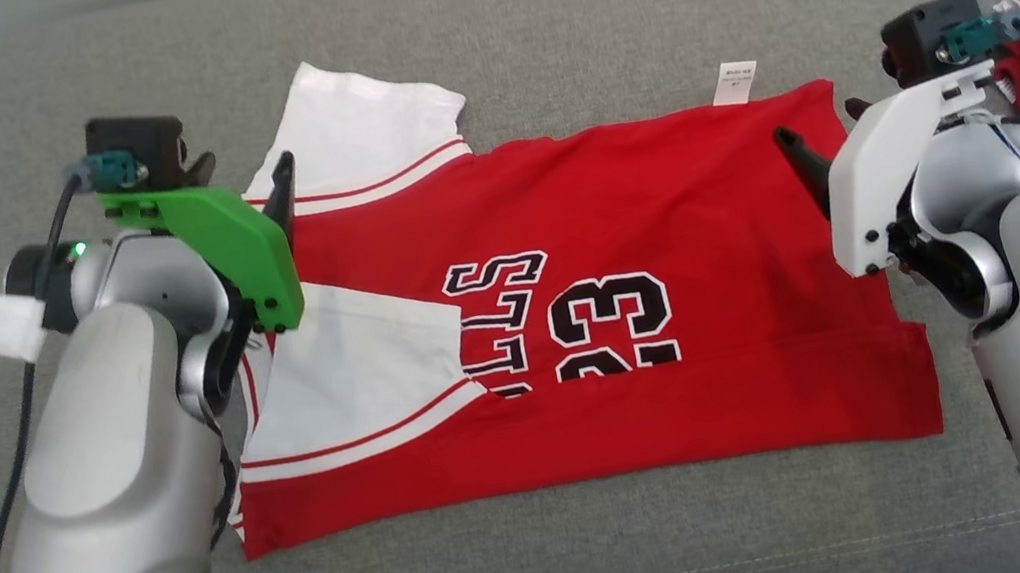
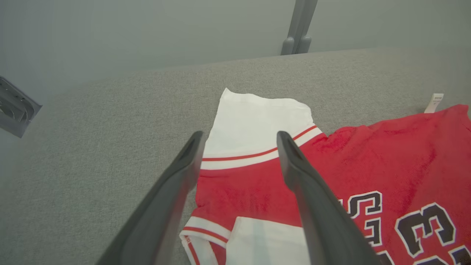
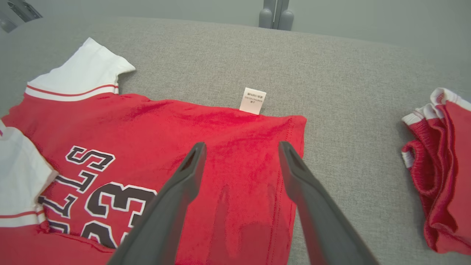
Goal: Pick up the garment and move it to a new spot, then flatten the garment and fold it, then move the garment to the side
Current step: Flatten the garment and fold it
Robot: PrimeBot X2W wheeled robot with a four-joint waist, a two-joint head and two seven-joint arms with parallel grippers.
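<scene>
Jersey lies flat, near side folded over. Left gripper and right gripper hover over its far edge, jaws spread, seemingly for another fold.

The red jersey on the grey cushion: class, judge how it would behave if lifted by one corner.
Probably floppy: the red jersey lies folded, a white sleeve flopped across it. Likely light: thin cloth lying flat on the grey cushion. Pushed, it may bunch on that coarse weave.

Red jersey: black "23", partial "LLS". White care tag: print too small.
</scene>
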